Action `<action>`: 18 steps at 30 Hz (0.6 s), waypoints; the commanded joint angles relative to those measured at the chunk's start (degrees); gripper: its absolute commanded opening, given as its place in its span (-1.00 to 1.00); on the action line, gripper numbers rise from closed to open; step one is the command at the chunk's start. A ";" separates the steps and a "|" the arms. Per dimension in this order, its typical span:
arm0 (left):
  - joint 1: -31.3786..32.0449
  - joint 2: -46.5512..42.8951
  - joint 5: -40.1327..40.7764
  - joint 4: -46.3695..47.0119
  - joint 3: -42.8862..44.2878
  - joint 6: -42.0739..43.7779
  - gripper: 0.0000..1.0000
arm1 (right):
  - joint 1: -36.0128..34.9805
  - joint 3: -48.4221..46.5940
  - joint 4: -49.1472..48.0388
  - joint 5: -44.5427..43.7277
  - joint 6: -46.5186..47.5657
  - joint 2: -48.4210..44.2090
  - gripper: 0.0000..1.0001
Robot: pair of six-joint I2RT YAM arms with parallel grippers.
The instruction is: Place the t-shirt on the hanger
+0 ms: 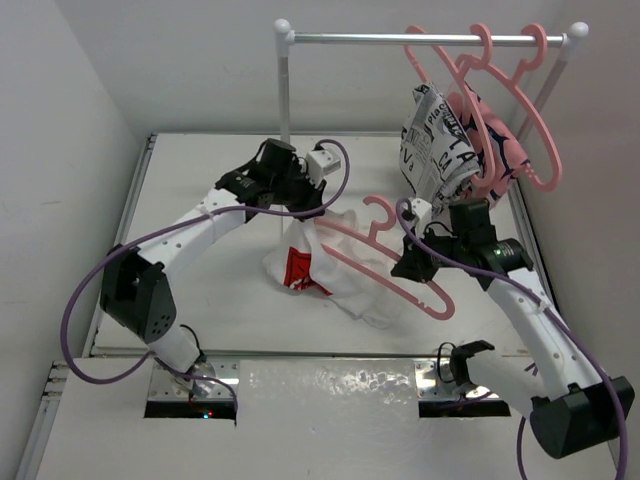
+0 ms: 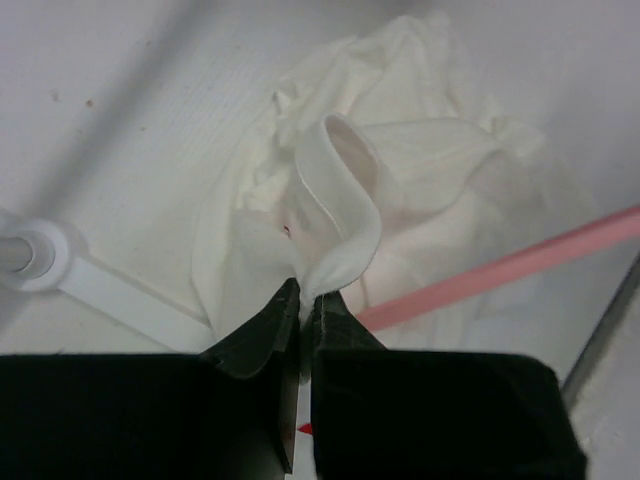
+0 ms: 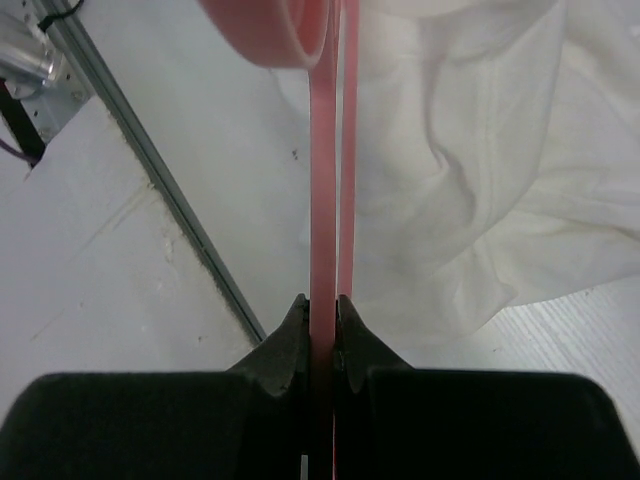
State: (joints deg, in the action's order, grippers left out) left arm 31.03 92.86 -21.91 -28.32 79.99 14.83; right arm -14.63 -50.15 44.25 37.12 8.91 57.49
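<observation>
In the top view we saw the t-shirt (image 1: 325, 270) hanging bunched from the left gripper over the middle of the table (image 1: 200, 290), its red patch (image 1: 300, 268) showing on the 9 o'clock side of the cloth. The left gripper (image 2: 305, 303) reached in from 10 o'clock. In its wrist view its fingers were pinched shut on a folded band of the white cloth, a collar or a hem; we could not tell which. The fold rose in a loop just above the fingertips. The hanger (image 1: 400, 265) lay slanted across the shirt's 3 o'clock side, its hook pointing toward 12 o'clock and one arm running toward 5 o'clock. The other arm reached toward 10 o'clock and met the cloth, though we could not tell whether it sat over or inside the fabric. The right gripper (image 3: 322, 312) came in from 4 o'clock and was clamped on the hanger's thin edge, its fingers pressed against the pink plastic on both sides. Toward 1 o'clock the rack (image 1: 420, 39) stood at the table's far edge, carrying a newsprint-patterned shirt (image 1: 440, 145), a pink shirt (image 1: 495, 150) and spare pink hangers (image 1: 530, 110).
</observation>
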 commanded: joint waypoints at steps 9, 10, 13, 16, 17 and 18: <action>5.34 -9.10 -13.33 -5.96 8.25 1.16 -1.00 | -2.24 6.03 -22.63 0.32 -12.16 -8.62 -1.00; 6.32 -9.27 -13.94 -6.92 9.65 1.17 -1.00 | -2.42 5.94 -23.15 -0.73 -12.94 -9.06 -1.00; 9.31 -10.59 -16.66 -7.11 9.32 0.65 -1.00 | -2.94 5.94 -25.69 -2.84 -14.96 -10.29 -1.00; 11.33 -12.00 -16.94 -5.18 7.29 -1.81 -1.00 | -3.82 5.24 -26.93 -5.30 -15.76 -10.30 -1.00; 11.77 -12.09 -16.85 -4.82 7.12 -2.08 -1.00 | -4.17 5.15 -27.20 -5.57 -15.85 -10.21 -1.00; 12.82 -11.83 -16.59 -4.47 7.11 -2.43 -1.00 | -4.35 5.76 -28.59 -5.75 -16.02 -10.21 -1.00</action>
State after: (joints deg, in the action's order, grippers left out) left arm 42.02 83.26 -34.65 -35.00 87.13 14.94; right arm -18.20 -43.90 24.25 33.80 -4.91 47.64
